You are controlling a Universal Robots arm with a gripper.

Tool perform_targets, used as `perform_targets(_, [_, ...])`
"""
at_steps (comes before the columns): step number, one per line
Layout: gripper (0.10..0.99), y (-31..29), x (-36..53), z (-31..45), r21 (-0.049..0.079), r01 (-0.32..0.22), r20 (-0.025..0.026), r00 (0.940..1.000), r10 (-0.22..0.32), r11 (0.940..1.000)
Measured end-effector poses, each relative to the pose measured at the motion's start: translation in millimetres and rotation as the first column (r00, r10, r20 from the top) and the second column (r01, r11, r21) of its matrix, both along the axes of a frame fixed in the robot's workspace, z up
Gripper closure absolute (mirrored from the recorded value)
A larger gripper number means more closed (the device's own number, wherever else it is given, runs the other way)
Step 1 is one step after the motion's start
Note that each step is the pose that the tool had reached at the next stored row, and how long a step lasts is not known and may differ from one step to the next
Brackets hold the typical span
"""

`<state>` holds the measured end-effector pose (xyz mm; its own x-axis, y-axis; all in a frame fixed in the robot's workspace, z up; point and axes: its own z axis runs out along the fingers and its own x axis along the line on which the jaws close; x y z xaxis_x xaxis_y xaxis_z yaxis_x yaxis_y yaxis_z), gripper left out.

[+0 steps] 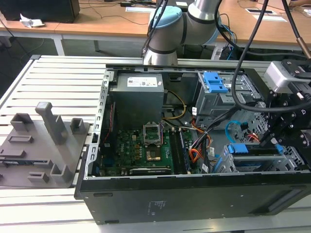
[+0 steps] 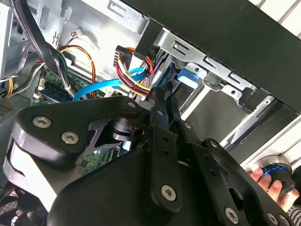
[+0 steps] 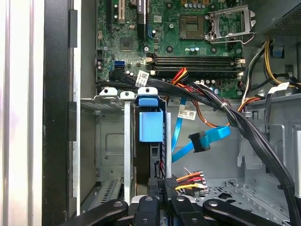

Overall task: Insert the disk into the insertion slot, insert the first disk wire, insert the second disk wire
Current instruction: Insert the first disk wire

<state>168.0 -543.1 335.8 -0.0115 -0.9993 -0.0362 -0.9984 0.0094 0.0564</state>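
Note:
The disk (image 3: 150,126), in its bright blue carrier, sits in the grey perforated insertion slot (image 3: 110,141) at the exterior view's right (image 1: 255,150). My gripper (image 3: 162,187) is at the disk's near end, shut on the dark plug of the first disk wire (image 3: 188,179), a red, yellow and orange bundle. In the second wrist view the fingertips (image 2: 160,96) meet where that bundle (image 2: 134,75) ends, beside the carrier's blue tab (image 2: 188,77). The second disk wire (image 3: 200,141), light blue with a dark plug, hangs loose beside the slot (image 1: 232,127).
Thick black cables (image 3: 235,122) cross above the cage. The taller bay with blue latches (image 1: 214,82) stands behind. The motherboard (image 1: 141,145) covers part of the case floor. A grey fixture block (image 1: 43,141) lies outside on the exterior view's left. A hand (image 2: 270,183) holds a round knob.

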Motion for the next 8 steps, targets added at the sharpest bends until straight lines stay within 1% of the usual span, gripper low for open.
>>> perform_targets(3, [0.922, 0.0, 0.2, -0.5, 0.000, 0.000, -0.0001, 1.0000, 0.000, 1.0000])
perform_targets(5, [0.914, 0.1, 0.1, -1.8, 0.003, 0.000, -0.0003, 1.0000, 0.000, 1.0000])
perform_targets(6, [0.847, 0.0, 0.1, -0.6, 0.000, 0.000, -0.0001, 1.0000, 0.000, 1.0000])
perform_targets(7, [0.847, 0.0, 0.2, 0.5, 0.001, 0.000, -0.0001, 1.0000, 0.000, 1.0000])
perform_targets(8, [0.847, 0.0, 0.1, 4.5, 0.001, 0.000, -0.0001, 1.0000, 0.000, 1.0000])
